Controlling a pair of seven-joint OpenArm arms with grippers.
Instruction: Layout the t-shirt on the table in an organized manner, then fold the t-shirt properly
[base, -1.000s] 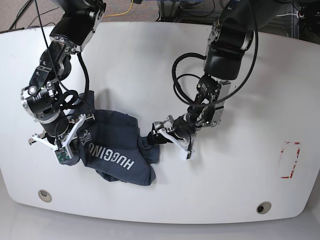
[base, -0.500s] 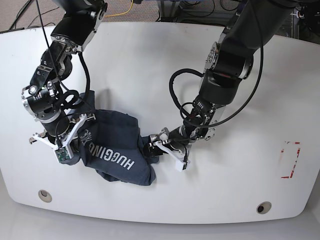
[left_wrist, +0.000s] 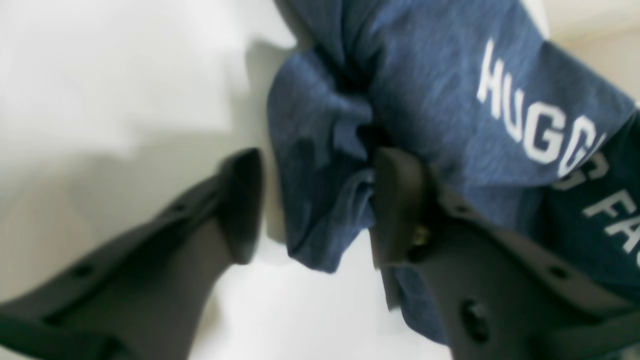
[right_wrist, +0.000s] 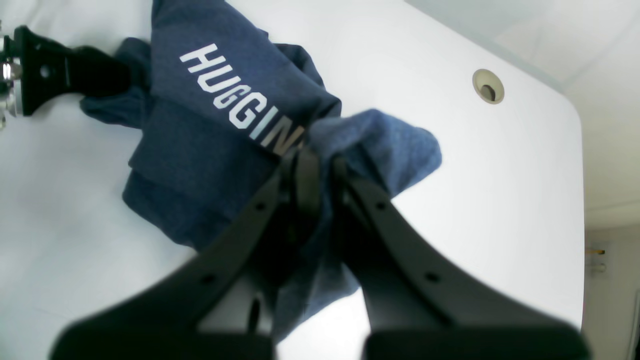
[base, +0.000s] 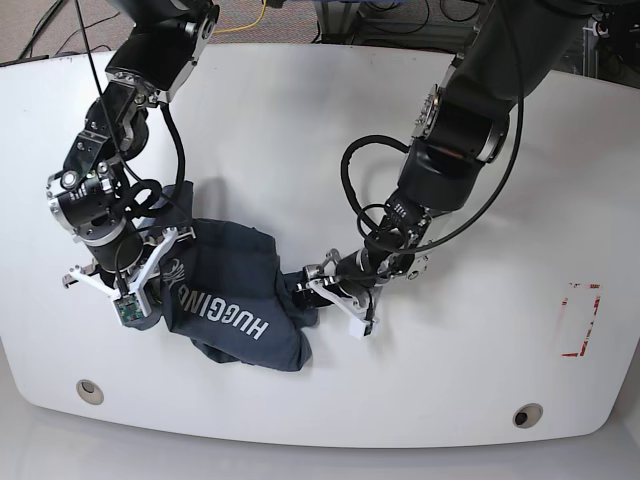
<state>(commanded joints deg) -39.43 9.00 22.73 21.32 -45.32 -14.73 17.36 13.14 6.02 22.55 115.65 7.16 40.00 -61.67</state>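
Left wrist: my left gripper (left_wrist: 310, 205) is wide open, jaws straddling a bunched fold of the t-shirt (left_wrist: 425, 100). One finger sits against the cloth, the other stands on bare table (left_wrist: 100, 75) just beside it. Nothing clamped yet. White "HUGG" lettering (left_wrist: 540, 120) runs off to the side.

Right wrist: my right gripper (right_wrist: 315, 170) is closed tight on a pinch of shirt fabric just past the end of the lettering; cloth bulges out on both sides of the fingers. The rest of the shirt lies crumpled on the table, a grey grommet (right_wrist: 488, 86) well apart from it. The left gripper's dark tip shows at the far edge of the cloth.

Base: the t-shirt (base: 235, 300) is a wad on the table's near side, between both arms, closer to my right arm. The red-taped rectangle (base: 580, 320) is well away.

Risks, my read:
- Left jaws close on several layers, not a single edge, so pulling apart stretches a lump instead of spreading it.
- Can't tell which part either gripper has (hem, sleeve, collar); a mismatch would leave the shirt twisted.
- Left finger on the table could scrape when closing.

No containers in view.
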